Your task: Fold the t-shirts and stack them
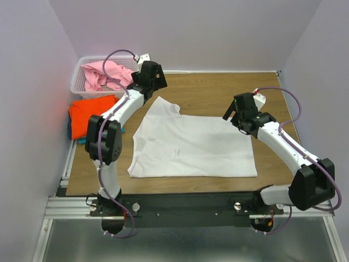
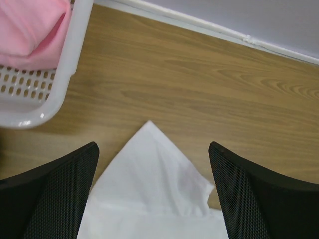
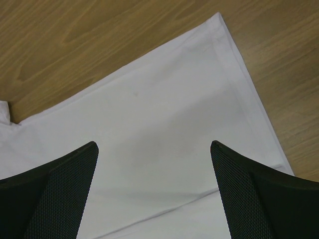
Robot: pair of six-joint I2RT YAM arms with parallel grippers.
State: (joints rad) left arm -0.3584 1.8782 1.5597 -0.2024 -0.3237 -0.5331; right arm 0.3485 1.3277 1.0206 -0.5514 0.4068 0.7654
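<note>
White t-shirt (image 1: 193, 144) | pink t-shirt (image 1: 106, 73) in basket (image 1: 76, 83) | left tool (image 2: 152, 145), right tool (image 3: 154, 144) spread wide, empty

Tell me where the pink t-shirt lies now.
The pink t-shirt lies in the white basket at the top view's far left, behind the orange t-shirt.

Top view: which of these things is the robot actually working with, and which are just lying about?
Part of the job:
- white t-shirt, spread flat on the table
- orange t-shirt, folded at the left edge
- teal t-shirt, only a sliver showing under the orange one
- pink t-shirt, crumpled in the basket

Just lying about:
- the basket itself
- the table
</note>
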